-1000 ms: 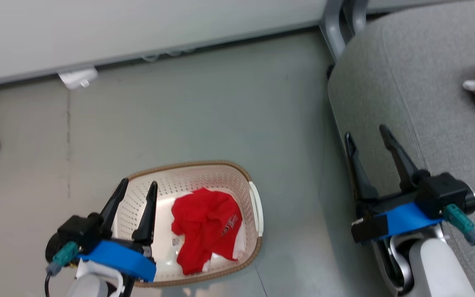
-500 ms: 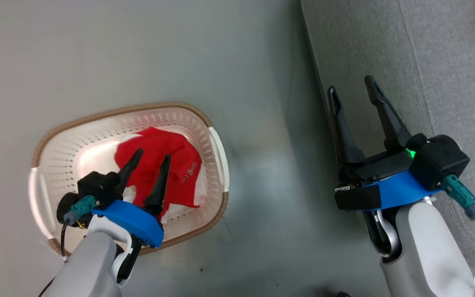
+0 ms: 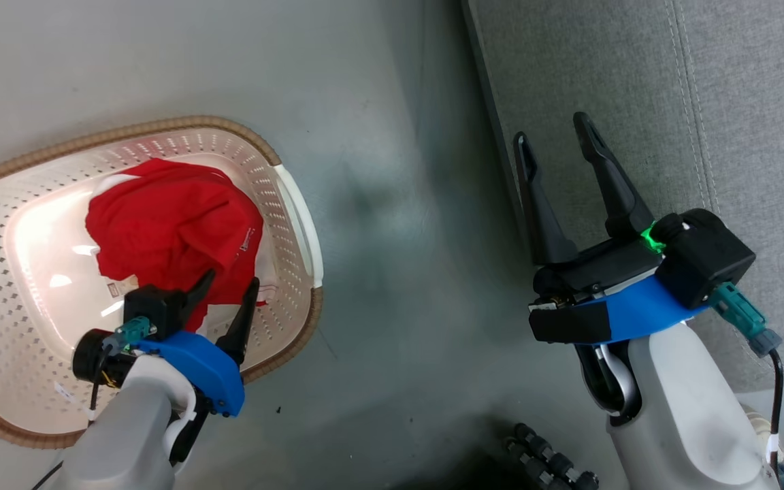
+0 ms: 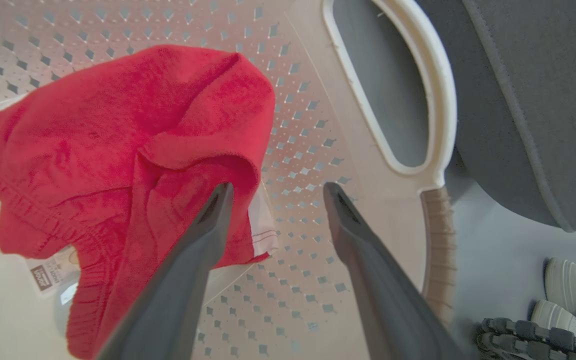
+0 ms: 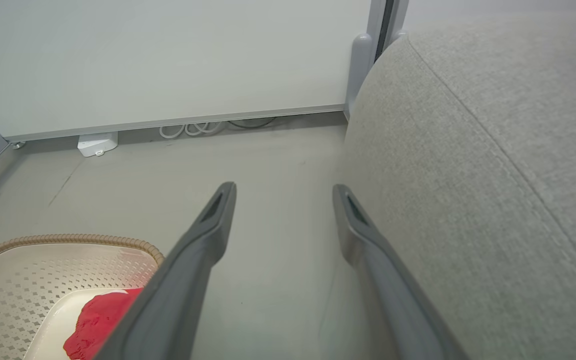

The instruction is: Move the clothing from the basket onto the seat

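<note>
- Red garment: one crumpled sports piece with white trim, lying on the basket's bottom, not yet lifted.
- Left gripper: has come down into the basket over the last second (the head camera dipped too). Its jaws are spread and empty, one finger over the garment's near edge, the other over bare plastic. A pick looks imminent.
- Laundry basket: cream, perforated; holds that garment and a label sticker.
- Right gripper: spread, empty, at the edge of the grey seat.
</note>
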